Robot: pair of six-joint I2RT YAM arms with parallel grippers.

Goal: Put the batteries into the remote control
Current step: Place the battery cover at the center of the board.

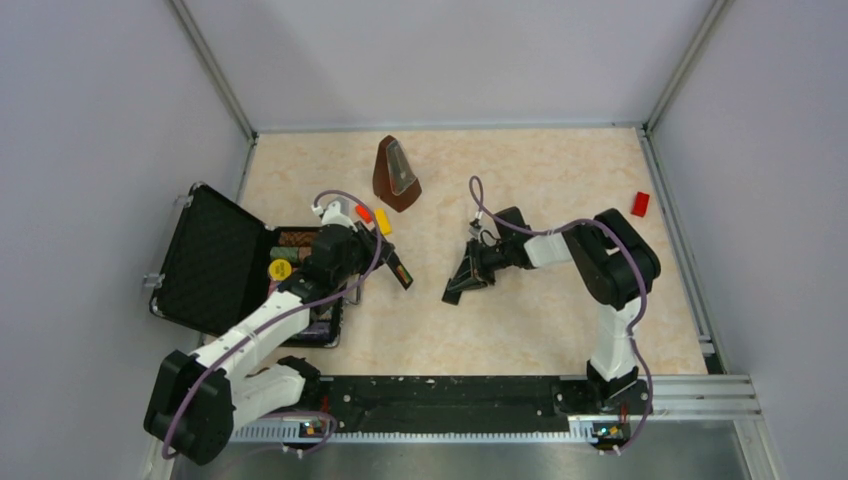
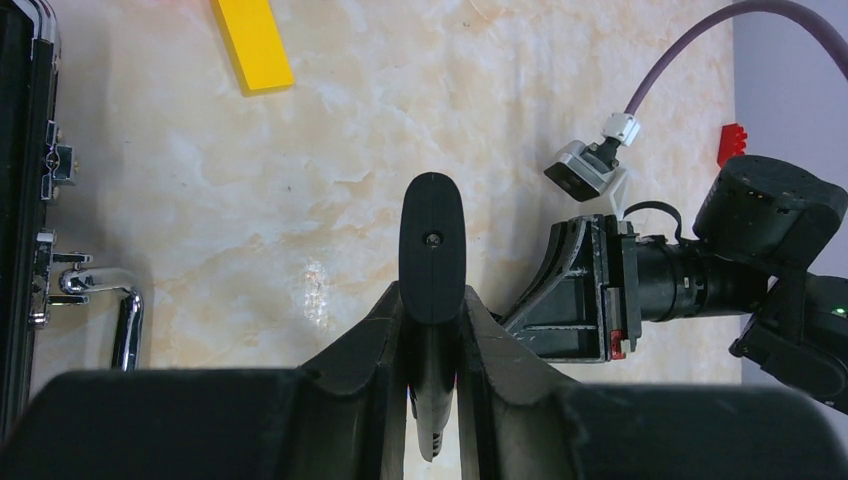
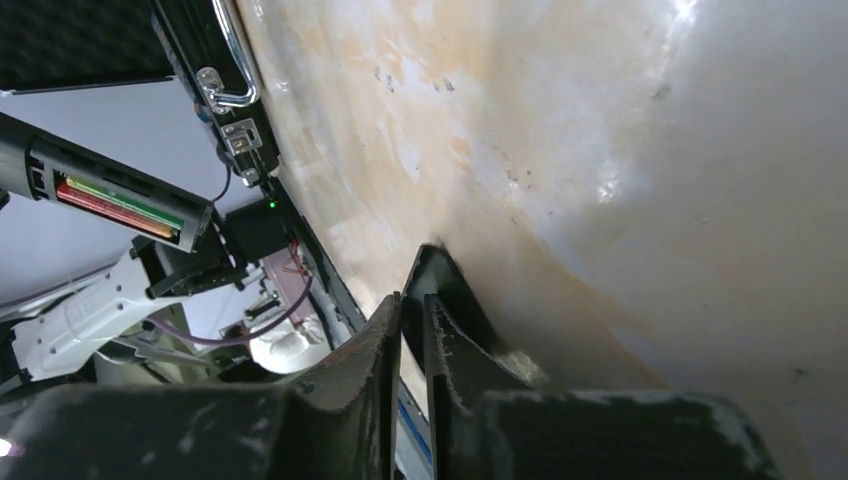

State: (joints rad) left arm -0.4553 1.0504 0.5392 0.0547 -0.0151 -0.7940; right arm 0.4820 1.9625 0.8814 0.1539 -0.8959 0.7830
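My left gripper [image 2: 432, 335] is clamped tight on one slim black rectangular remote control [image 2: 432, 235], held edge-on.
Green-and-red striped batteries [image 3: 118, 205] lie in its open compartment; I cannot count them apart. My right gripper [image 3: 405, 320], on a folded arm, points down at the table nearby, fingers almost together, a flat black cover at their tips. My left arm stretches over one open black case [image 1: 215, 260]. Beyond lie one yellow block [image 2: 253, 45], one brown pyramid metronome [image 1: 395, 172] and two red blocks [image 1: 640, 204].
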